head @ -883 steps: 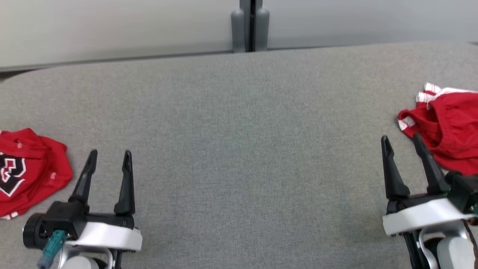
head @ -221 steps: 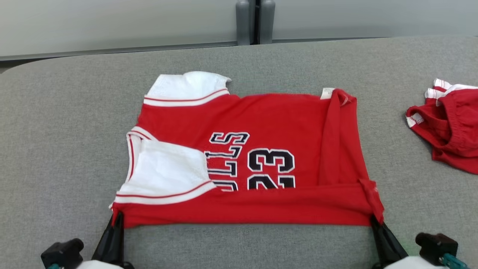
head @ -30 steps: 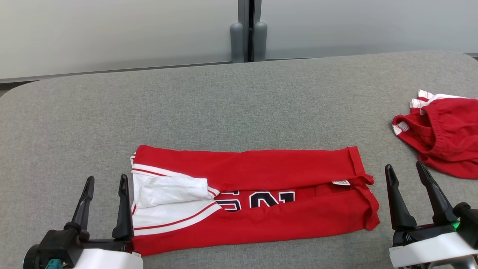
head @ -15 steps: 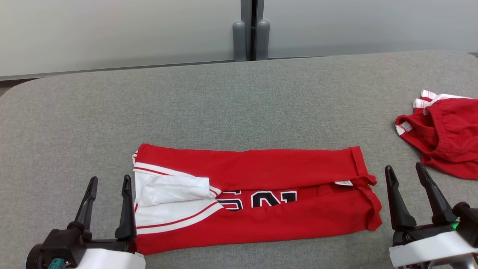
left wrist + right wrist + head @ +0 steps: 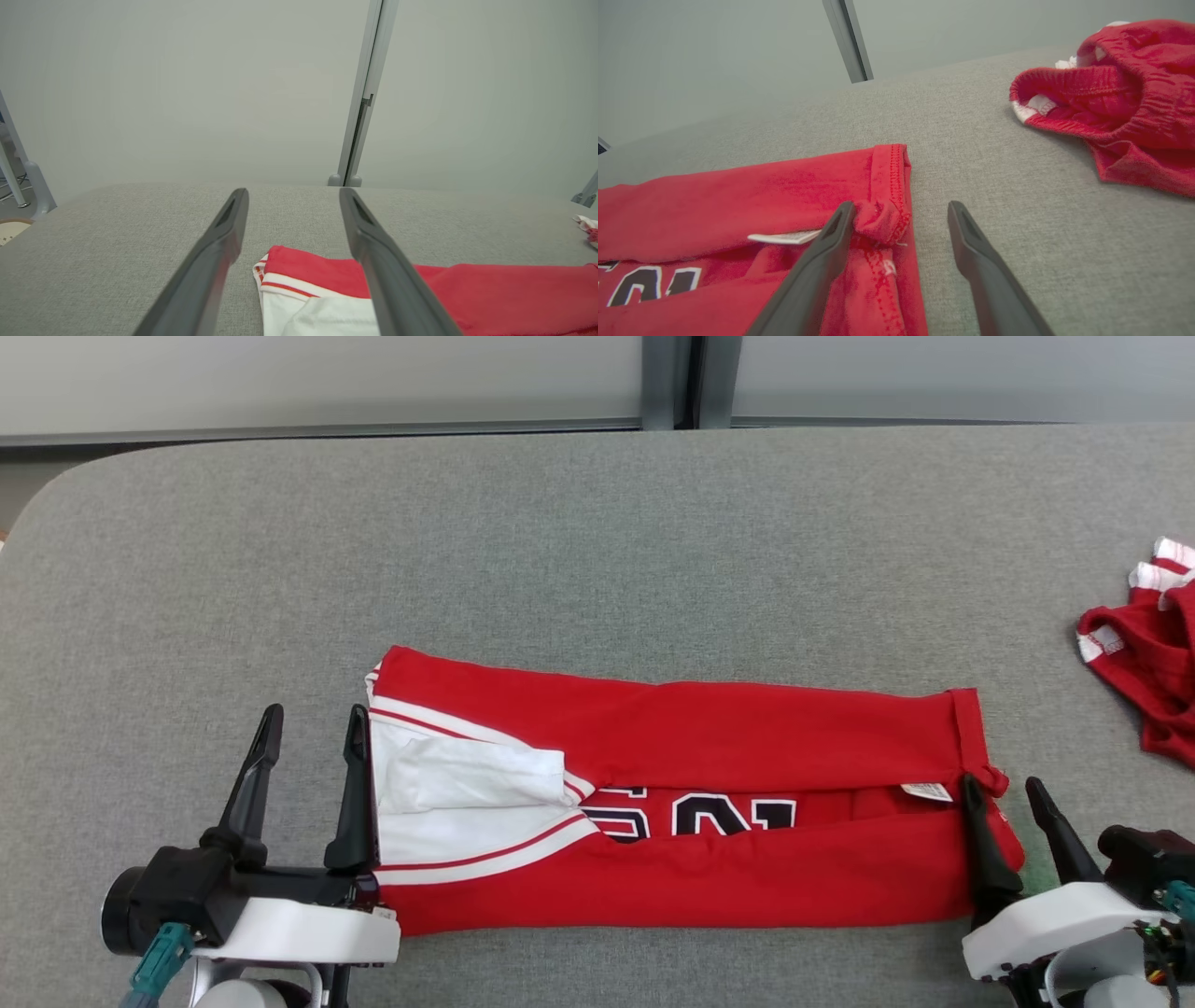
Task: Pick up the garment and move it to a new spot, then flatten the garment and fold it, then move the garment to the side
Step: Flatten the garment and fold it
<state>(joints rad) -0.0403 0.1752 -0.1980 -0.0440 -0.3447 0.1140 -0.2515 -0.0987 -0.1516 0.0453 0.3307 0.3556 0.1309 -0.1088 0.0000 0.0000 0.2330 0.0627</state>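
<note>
Grey woven table (image 5: 597, 541) holds a long folded red jersey (image 5: 728, 733); both jaws open.

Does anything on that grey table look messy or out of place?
Slightly. The folded red jersey has a bunched hem corner at its right end, and its flaps leave the numbers showing. A second red garment lies crumpled nearby.

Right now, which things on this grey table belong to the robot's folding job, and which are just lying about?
In the job: the red jersey with white trim, folded into a long strip; the open left gripper and open right gripper at its two ends.
Lying about: the crumpled red garment with an elastic waistband, far right.
</note>
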